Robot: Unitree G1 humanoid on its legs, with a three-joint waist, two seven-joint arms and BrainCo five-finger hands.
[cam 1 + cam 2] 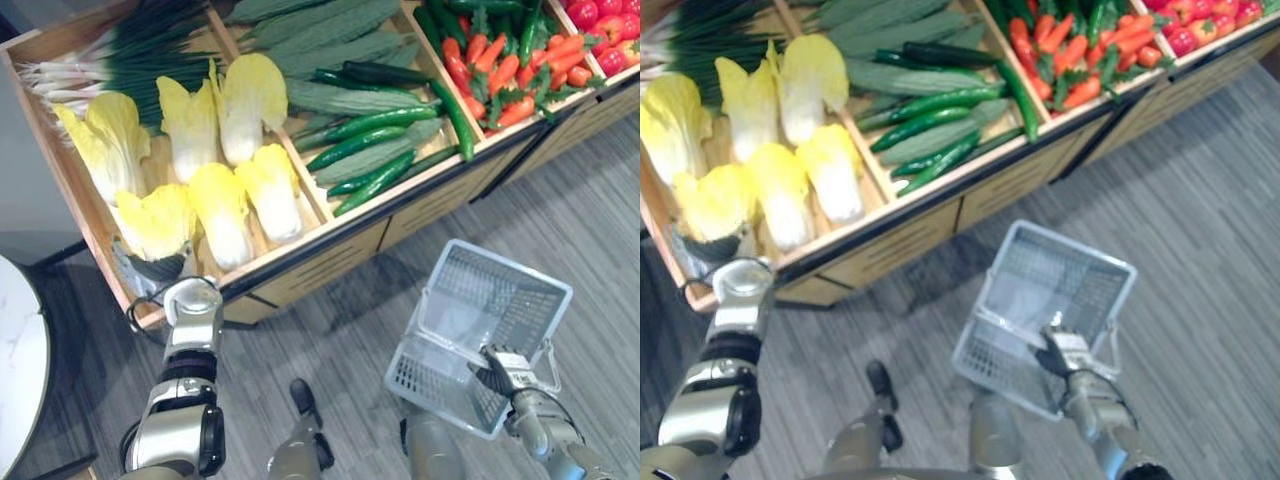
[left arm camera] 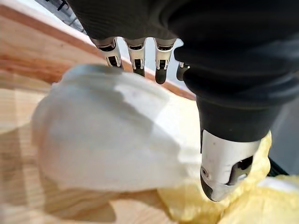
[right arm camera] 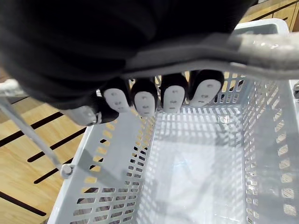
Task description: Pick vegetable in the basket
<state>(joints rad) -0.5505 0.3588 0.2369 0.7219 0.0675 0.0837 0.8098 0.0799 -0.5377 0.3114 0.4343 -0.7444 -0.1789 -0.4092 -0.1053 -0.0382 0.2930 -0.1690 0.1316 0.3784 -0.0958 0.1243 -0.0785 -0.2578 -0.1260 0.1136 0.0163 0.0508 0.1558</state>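
Several yellow-white napa cabbages lie in the wooden display's front left compartment. My left hand (image 1: 152,268) reaches in over the nearest cabbage (image 1: 155,222). In the left wrist view its fingers (image 2: 135,51) stretch straight over the cabbage's pale base (image 2: 112,130), with the thumb (image 2: 224,163) on the near side, so the hand is open around it. My right hand (image 1: 507,370) holds a light grey plastic basket (image 1: 425,378) low over the floor at the right. Its fingers (image 3: 173,95) are curled round the basket's handle (image 3: 261,53). The basket (image 3: 121,163) holds nothing.
The wooden stand (image 1: 330,255) also carries spring onions (image 1: 120,50), cucumbers (image 1: 370,140), carrots (image 1: 510,65) and red vegetables (image 1: 600,30) in further compartments. A white round table (image 1: 15,360) stands at the far left. Grey plank floor lies between stand and basket.
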